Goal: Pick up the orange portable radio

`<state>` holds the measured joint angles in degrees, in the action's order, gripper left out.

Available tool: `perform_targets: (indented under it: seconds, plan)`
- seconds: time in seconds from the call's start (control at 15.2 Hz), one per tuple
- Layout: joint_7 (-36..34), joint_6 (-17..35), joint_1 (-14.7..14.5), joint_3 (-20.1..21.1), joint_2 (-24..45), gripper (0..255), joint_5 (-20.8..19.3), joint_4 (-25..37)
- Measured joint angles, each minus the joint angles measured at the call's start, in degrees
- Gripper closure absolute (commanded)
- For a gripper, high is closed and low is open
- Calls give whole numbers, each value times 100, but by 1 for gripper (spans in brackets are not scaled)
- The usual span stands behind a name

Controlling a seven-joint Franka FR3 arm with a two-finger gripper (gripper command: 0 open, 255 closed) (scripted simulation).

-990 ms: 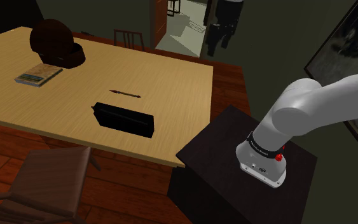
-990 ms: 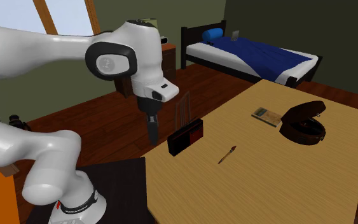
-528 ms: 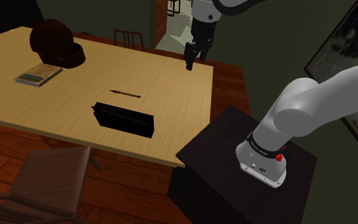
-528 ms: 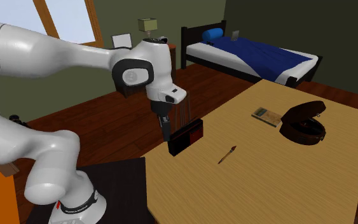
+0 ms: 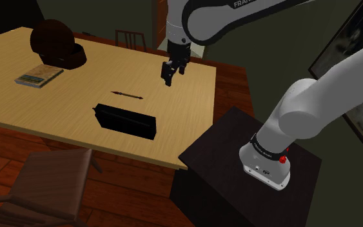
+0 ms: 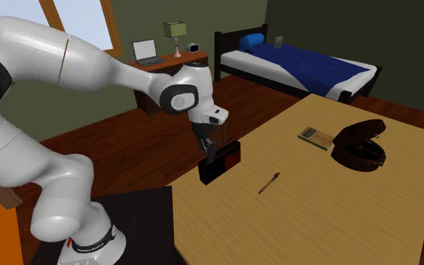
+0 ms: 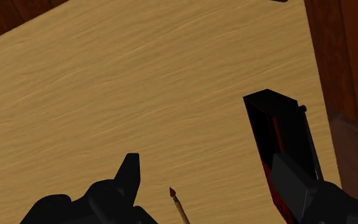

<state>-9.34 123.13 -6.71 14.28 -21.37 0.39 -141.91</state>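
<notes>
I watched the all-black two-finger hand (image 5: pixel 171 69) hover above the light wooden table (image 5: pixel 64 103), carried on the white arm. In the wrist view its two fingers (image 7: pixel 128 178) stood spread apart, with bare wood and the tip of a thin reddish pen (image 7: pixel 177 207) between them, so the hand held nothing.

The black box-shaped portable radio (image 5: pixel 127 120), which showed a dark red face in the second exterior view, stood upright on the table. It sat close to the table's edge, towards the shoulder view's lower side. The pen lay on the wood between the radio and the hand, apart from both. In the shoulder view the hand hung well apart from the radio, up and to the right of it. In the second exterior view the hand (image 6: pixel 212 150) overlapped the radio (image 6: pixel 230 158), but I could see no contact. In the wrist view the radio (image 7: pixel 276 127) ran alongside and partly behind one finger, not between the two.

I judged the task to be in its approach stage, with nothing gripped and the radio resting on the table. Centring the spread fingers over the radio, lowering, closing on it and lifting all remained.
</notes>
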Motion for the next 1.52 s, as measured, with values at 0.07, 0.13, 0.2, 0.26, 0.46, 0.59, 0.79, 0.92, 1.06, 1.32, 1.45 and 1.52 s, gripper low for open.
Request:
perform_targets:
  seconds: [0.07, 0.13, 0.2, 0.26, 0.46, 0.59, 0.79, 0.92, 1.06, 1.32, 1.45, 1.52]
  plan:
    - [-88, 169, -35, 98, 160, 0, -30, 8]
    - [-149, 260, -55, 171, 303, 0, -70, 76]
    - [-232, 409, -67, 256, 513, 0, -136, 153]
    - [-335, 602, -65, 346, 800, 0, -237, 259]
    - [-613, 953, -109, 558, 1365, 0, -517, 493]
    - [-837, 1202, -140, 674, 1796, 0, -785, 668]
    - [-1183, 1458, -230, 791, 2398, 0, -1229, 993]
    - [-1500, 1632, -352, 832, 2869, 0, -1609, 1241]
    - [-1716, 1686, -484, 821, 3298, 0, -1937, 1577]
    - [-1985, 1883, -638, 735, 3748, 0, -2306, 1779]
    - [-2097, 1982, -692, 689, 3890, 0, -2428, 1800]
    - [-2143, 2044, -708, 664, 3943, 0, -2483, 1782]
